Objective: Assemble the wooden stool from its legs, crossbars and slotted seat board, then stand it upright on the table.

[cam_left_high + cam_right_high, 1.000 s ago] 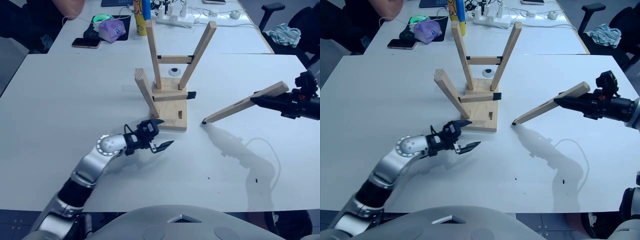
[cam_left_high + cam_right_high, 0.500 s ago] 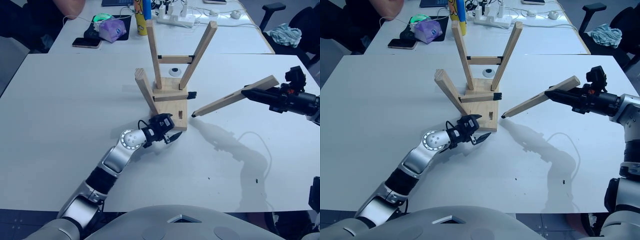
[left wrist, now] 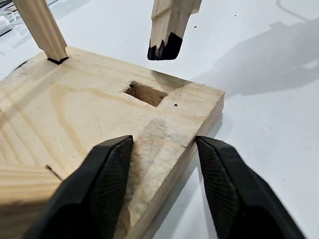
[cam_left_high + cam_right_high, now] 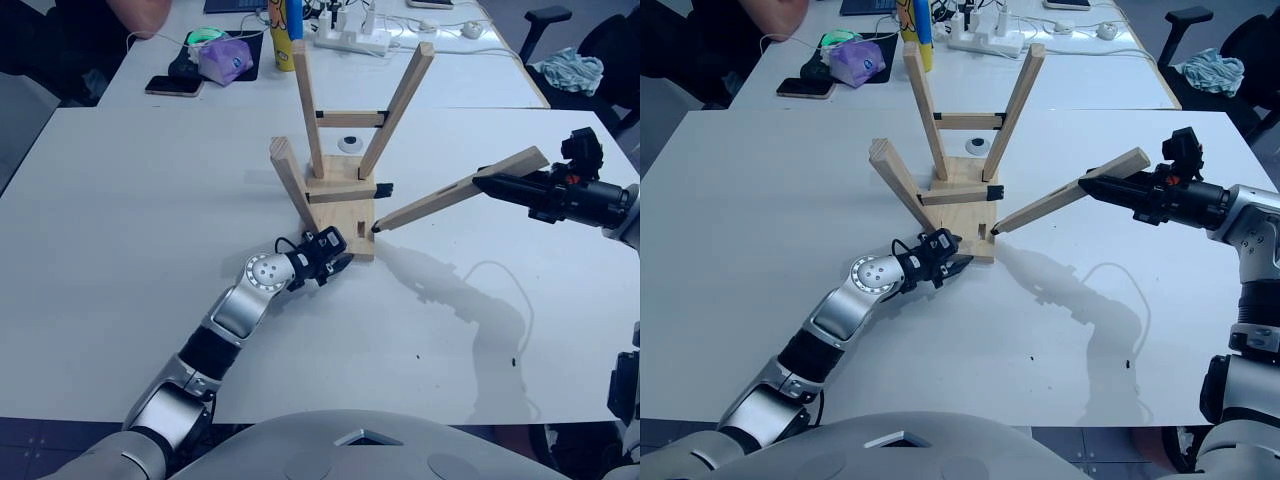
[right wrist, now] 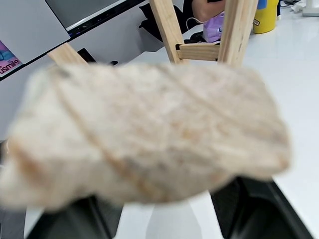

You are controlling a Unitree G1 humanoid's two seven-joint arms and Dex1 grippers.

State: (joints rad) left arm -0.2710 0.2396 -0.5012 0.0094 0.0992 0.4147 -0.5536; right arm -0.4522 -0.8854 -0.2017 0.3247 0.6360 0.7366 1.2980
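Flanking the seat [image 4: 340, 215] corner, the open left end effector [image 4: 335, 265] was advanced; the leg [image 4: 430, 200], gripped by the right end effector [image 4: 485, 184], was brought near the slot [image 3: 145, 93]; a phone [image 4: 173, 86] is seen behind.

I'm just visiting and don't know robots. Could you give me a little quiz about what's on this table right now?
1. True or false: four legs already stand in the seat board.
2. The right tool holds: A) a leg B) the seat board C) nothing.
3. Fill in: the held leg's dark tip hovers by the board's empty ____.

Key: 1 false, three stand there; 2 A; 3 slot.
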